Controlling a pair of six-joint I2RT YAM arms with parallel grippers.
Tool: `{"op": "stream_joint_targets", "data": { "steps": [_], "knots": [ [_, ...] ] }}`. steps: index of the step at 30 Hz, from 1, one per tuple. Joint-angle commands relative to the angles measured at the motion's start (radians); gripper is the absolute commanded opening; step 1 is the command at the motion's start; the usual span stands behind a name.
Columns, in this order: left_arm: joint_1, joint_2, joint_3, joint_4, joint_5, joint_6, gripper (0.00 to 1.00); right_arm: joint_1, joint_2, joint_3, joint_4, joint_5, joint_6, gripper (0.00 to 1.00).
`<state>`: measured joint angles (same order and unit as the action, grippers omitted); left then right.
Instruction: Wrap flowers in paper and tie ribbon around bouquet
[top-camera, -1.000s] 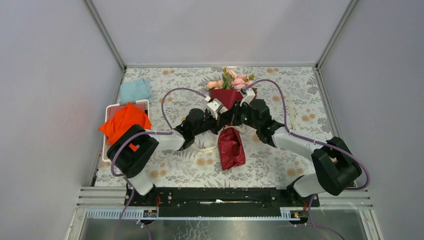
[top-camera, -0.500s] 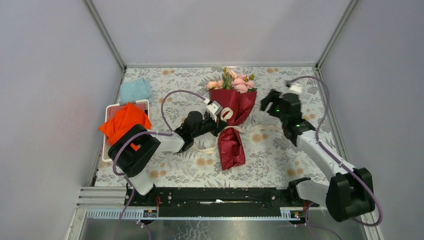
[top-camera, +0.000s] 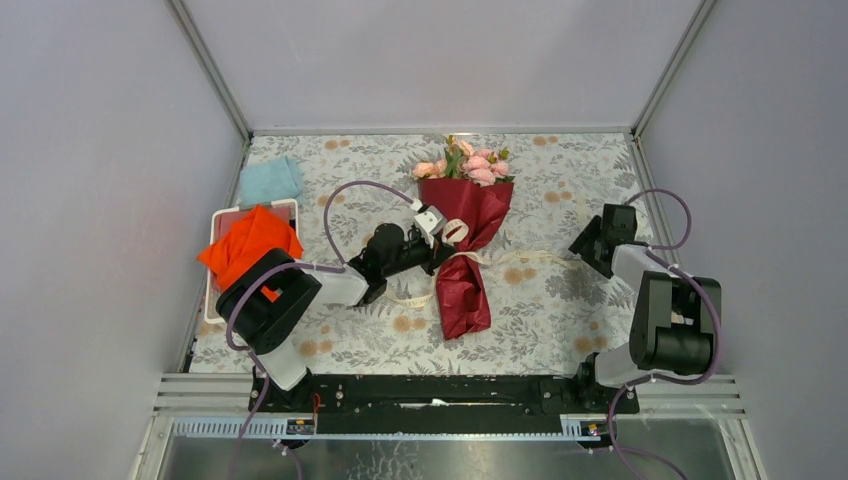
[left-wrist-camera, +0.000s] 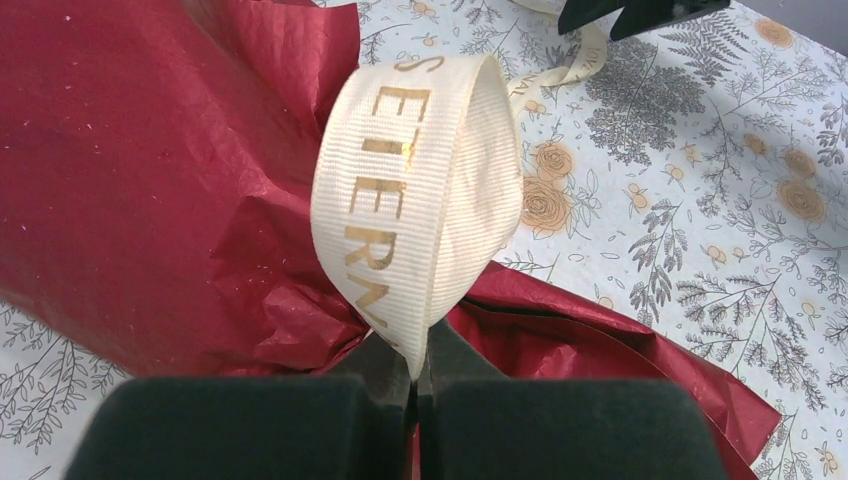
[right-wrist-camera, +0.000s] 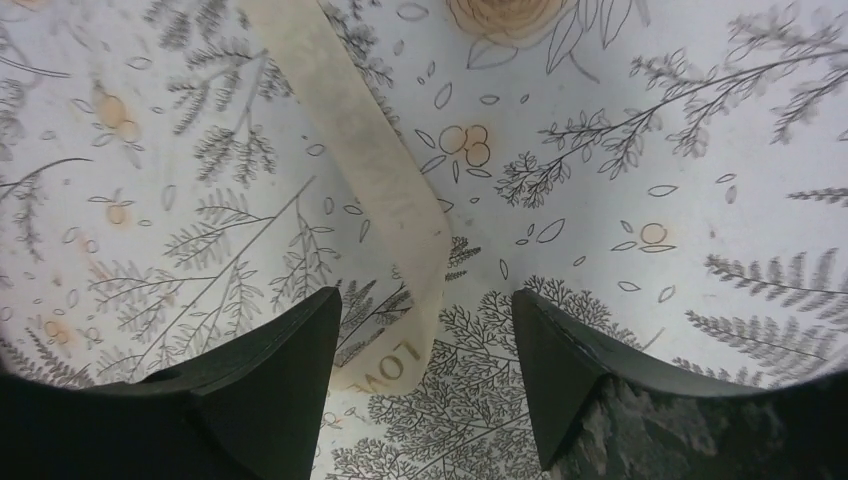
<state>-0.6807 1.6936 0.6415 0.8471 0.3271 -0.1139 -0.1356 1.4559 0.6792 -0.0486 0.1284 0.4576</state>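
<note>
Bouquet (top-camera: 465, 235) lies lengthwise on the flower-printed worktop (top-camera: 560, 315). The flowers (top-camera: 466, 164) show at its far, wide end and the dark red paper (top-camera: 463, 292) flares again at its near end. The ribbon (left-wrist-camera: 420, 190) circles the narrow waist of the bouquet. One cream loop with gold lettering stands up at the waist's left side, against the paper.

The left arm (top-camera: 345, 282) reaches in from the bouquet's left. Its left jaws are pressed together on the base of that loop, pinching it. A loose ribbon tail lies on the worktop just left of the bouquet, beneath this arm.

Another tail runs from the waist out to the bouquet's right. A bend in it lies flat on the worktop between the right jaws, which stand wide apart and grip nothing.

An orange cloth (top-camera: 250, 243) on a white tray (top-camera: 214, 270) sits well to the bouquet's left, with a light blue cloth (top-camera: 270, 180) beyond it.
</note>
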Motion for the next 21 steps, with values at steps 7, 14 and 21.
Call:
{"op": "stream_joint_targets", "data": {
  "steps": [7,14,21],
  "knots": [
    [-0.007,-0.015,-0.016,0.132,0.019,0.009,0.0,-0.041,0.141,0.068,-0.002,-0.178,-0.025,0.26],
    [-0.008,-0.061,-0.063,0.136,0.012,0.046,0.0,0.067,-0.053,0.21,0.014,-0.139,-0.082,0.0],
    [-0.03,-0.094,-0.108,0.181,0.016,0.195,0.0,0.59,-0.002,0.47,0.143,-0.14,-0.123,0.0]
  ]
}}
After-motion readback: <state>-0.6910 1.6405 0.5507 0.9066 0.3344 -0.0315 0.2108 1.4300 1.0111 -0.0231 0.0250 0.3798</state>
